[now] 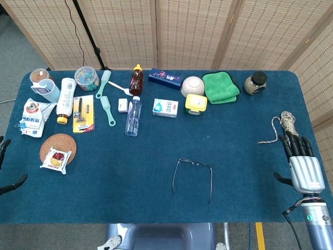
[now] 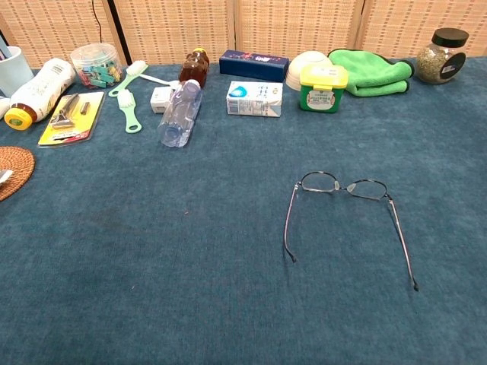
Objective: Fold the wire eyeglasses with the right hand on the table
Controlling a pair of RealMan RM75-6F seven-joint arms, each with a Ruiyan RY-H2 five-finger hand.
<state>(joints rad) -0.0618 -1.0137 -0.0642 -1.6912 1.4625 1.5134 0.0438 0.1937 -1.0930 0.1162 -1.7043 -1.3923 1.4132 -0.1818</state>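
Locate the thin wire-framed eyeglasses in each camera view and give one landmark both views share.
Head view: thin wire-framed eyeglasses lie low, just right of centre, temples open.
Chest view: right of centre, mid-height.
Shared landmark: yellow-lidded green tub, farther back on the table, nearly straight behind them.
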